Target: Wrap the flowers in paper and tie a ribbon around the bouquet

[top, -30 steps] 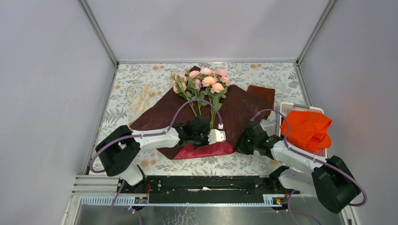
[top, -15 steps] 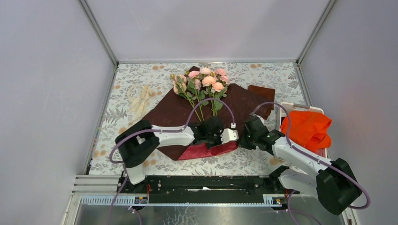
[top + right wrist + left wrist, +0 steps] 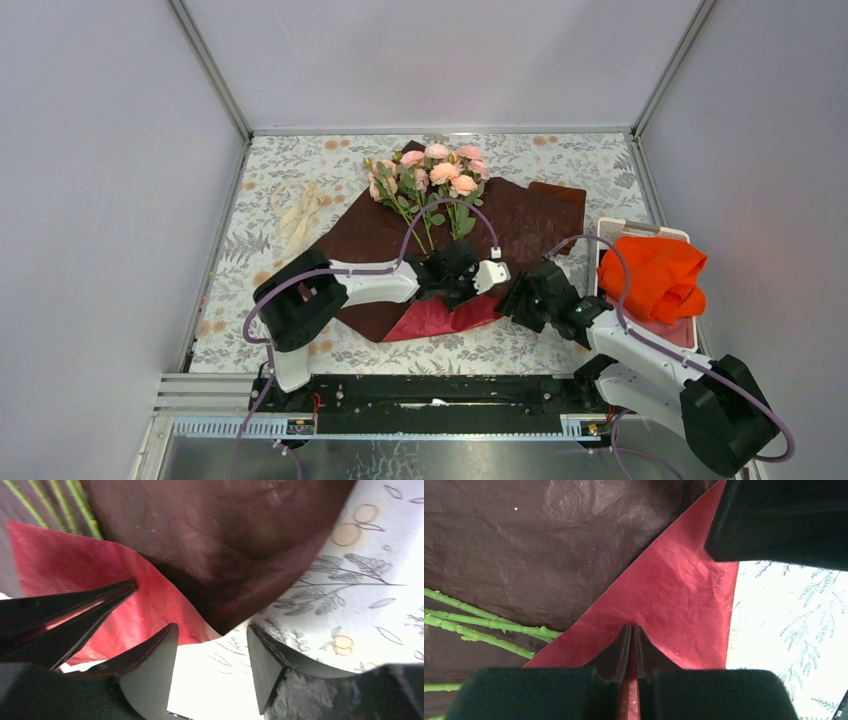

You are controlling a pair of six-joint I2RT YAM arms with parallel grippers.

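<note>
**Now: paper corner folded over the stems, right fingers apart**

Far to the left of my left fingers, the ribbon (image 3: 300, 215) lies loosely looped and untouched. My left gripper (image 3: 631, 632) is pinched narrow on the paper (image 3: 540, 225). It holds the near corner turned up, so the crimson face shows against the maroon one. Over the last second this gripper has carried that corner rightward and slightly away from me, and the fold now reaches the stem ends. The flowers (image 3: 430, 175) lie beyond these fingertips, stems toward me and blooms at the far end of the sheet.

My right gripper (image 3: 210, 637) stands apart with the folded paper's tip between its fingers. The crimson edge runs off to its left and is not held. It has barely moved. I judge the wrap only begun, with one corner lifted and no cone formed.

To the right of my right fingers an orange cloth (image 3: 650, 275) fills a white tray (image 3: 640, 228). The tabletop is leaf-patterned, enclosed by plain grey walls (image 3: 100, 150).
</note>
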